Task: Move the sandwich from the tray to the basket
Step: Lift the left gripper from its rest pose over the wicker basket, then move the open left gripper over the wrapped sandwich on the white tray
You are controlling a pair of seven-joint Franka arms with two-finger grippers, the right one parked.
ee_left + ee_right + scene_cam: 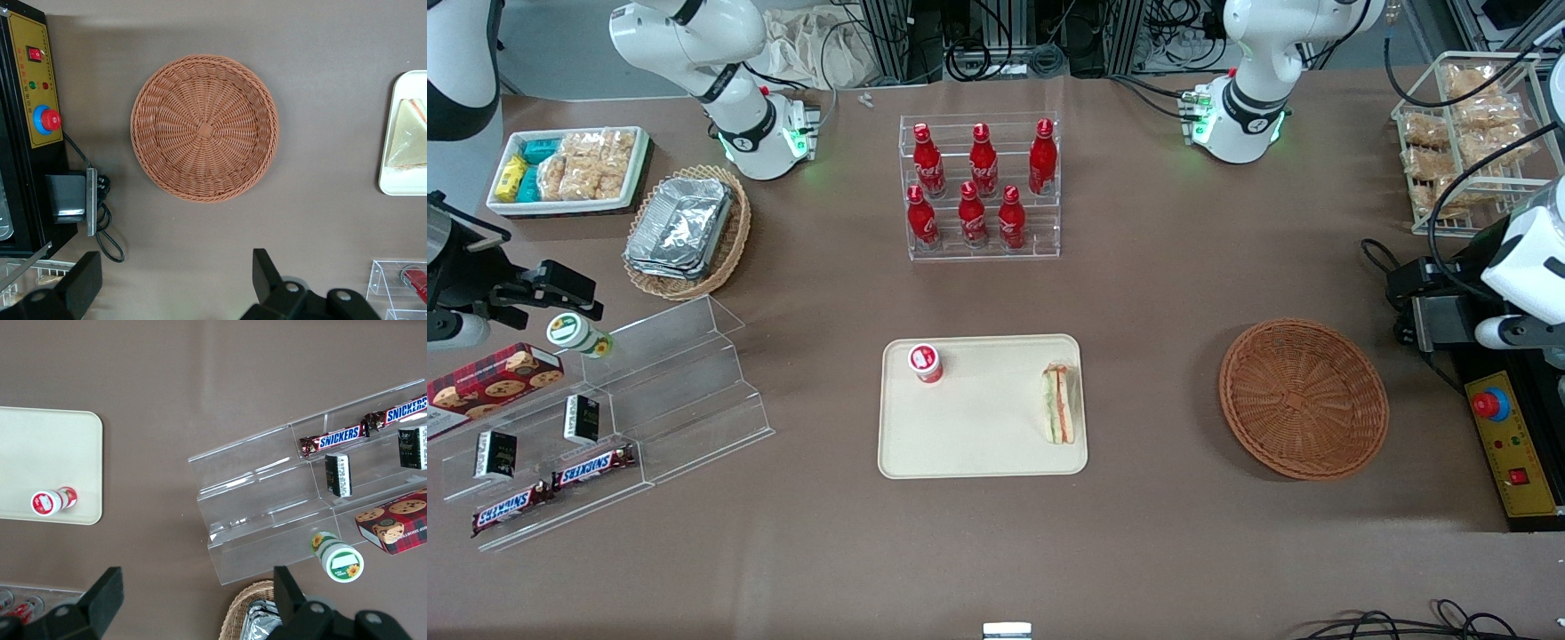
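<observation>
The left gripper [177, 260] is hanging over the surface [1183, 551] toward the working arm's [1256, 44] end, jaws standing open; the sandwich [1059, 403] is lying on the tray [969, 436] toward the parked arm's [685, 44] end from them, long axis running near to far, rim closely flanking it, a gap parting tray and basket [1303, 400]

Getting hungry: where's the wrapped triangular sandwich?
In the front view, the sandwich lies on the cream rectangular tray, at its edge nearest the round brown wicker basket; the left arm's black jaws hang open above the table.
</observation>
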